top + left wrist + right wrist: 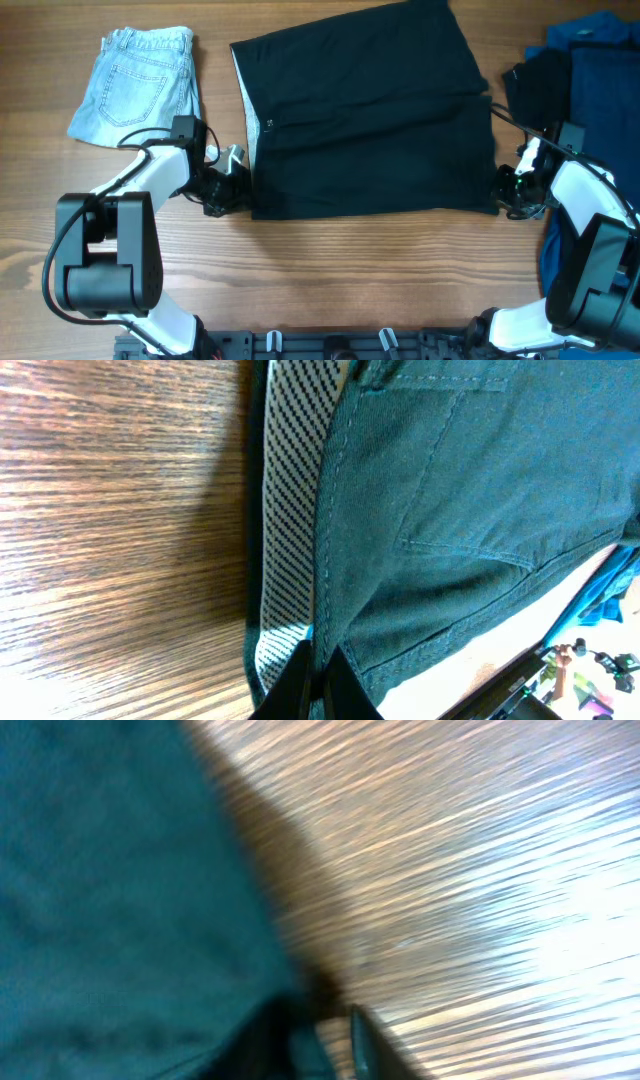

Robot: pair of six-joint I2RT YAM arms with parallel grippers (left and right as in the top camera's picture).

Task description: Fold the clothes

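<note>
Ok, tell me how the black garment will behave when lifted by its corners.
Probably floppy: the black garment lies flat with soft creases, so it should sag between lifted corners. Pushed, it would likely bunch on the wooden table rather than slide whole.

Black garment (370, 120) matt cloth; table (330, 270) grained wood, seemingly satin.

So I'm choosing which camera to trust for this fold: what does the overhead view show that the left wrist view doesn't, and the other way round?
Only overhead: the denim shorts at the left, a dark-blue pile at the right, and the right gripper at the near right corner of the black garment. Only left wrist: the striped weave of the pale lining, the pocket stitching, and the left gripper seen pinched shut on the garment's edge. Both: the black garment, its lining strip, the left gripper and the wooden table.
</note>
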